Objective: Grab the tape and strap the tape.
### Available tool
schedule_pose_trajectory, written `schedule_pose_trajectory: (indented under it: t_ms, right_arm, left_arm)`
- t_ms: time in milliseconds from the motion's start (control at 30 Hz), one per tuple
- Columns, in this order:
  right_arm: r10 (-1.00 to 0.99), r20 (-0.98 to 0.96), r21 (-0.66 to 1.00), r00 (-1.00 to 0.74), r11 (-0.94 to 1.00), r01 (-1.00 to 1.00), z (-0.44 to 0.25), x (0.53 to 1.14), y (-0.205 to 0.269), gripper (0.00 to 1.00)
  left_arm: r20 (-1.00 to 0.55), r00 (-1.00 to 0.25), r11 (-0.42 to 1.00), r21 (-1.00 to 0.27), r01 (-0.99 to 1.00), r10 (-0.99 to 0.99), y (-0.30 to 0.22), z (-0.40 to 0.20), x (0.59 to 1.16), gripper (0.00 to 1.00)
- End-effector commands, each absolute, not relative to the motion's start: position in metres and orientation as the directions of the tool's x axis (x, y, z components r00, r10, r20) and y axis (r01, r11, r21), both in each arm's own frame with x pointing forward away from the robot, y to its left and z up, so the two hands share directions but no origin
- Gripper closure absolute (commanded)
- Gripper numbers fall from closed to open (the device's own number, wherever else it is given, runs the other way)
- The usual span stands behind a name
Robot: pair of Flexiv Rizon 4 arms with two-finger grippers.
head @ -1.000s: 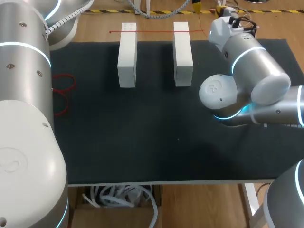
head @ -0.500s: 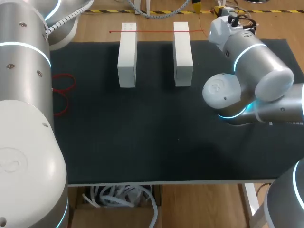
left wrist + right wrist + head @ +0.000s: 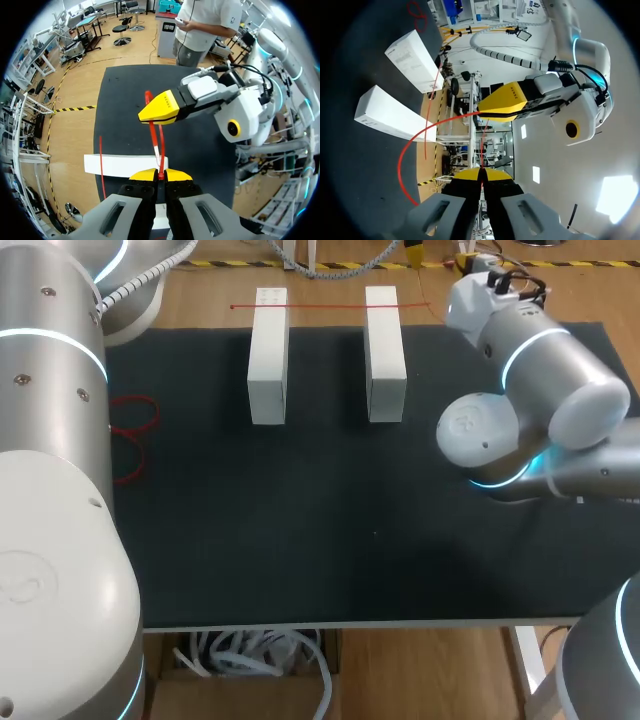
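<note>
A thin red tape (image 3: 320,307) runs straight across the far ends of two white blocks (image 3: 267,355) (image 3: 385,350). In the left wrist view my left gripper (image 3: 160,173) is shut on the red tape (image 3: 154,132) above one white block (image 3: 120,165). The tape rises from there to my right gripper (image 3: 142,117), also shut on it. In the right wrist view my right gripper (image 3: 481,172) pinches the tape (image 3: 415,145), which curves over to the left gripper (image 3: 480,111) facing it. In the head view a gripper's yellow fingertip just shows at the top edge; the right arm's wrist (image 3: 480,302) is at the far right of the tape.
Both blocks stand on a black mat (image 3: 300,520). Spare red loops (image 3: 130,420) lie at the mat's left edge, by my left arm (image 3: 50,490). The right arm's elbow (image 3: 480,440) hangs over the mat's right side.
The right arm has shifted a little to the right in the head view. The tape line and the blocks have stayed put.
</note>
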State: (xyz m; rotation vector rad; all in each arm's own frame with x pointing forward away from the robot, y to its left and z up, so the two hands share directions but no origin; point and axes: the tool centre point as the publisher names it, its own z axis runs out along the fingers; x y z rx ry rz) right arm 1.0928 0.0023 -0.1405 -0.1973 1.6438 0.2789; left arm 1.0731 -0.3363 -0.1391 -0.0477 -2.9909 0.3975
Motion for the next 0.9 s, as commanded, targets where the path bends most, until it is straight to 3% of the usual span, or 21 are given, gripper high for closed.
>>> schedule_pose_trajectory:
  t_ms: [33, 900]
  right_arm:
    - [0.035, -0.994, 0.063, -0.100, 0.953, -0.295, -0.139, 1.095, 0.003, 1.00]
    - [0.057, -0.993, 0.086, -0.106, 0.950, -0.301, -0.143, 1.095, 0.017, 1.00]
  left_arm:
    - [0.124, -0.991, 0.967, -0.255, 0.013, 0.046, -0.337, -0.137, 1.074, 1.00]
    - [0.124, -0.991, 0.967, -0.255, 0.013, 0.046, -0.337, -0.137, 1.074, 1.00]
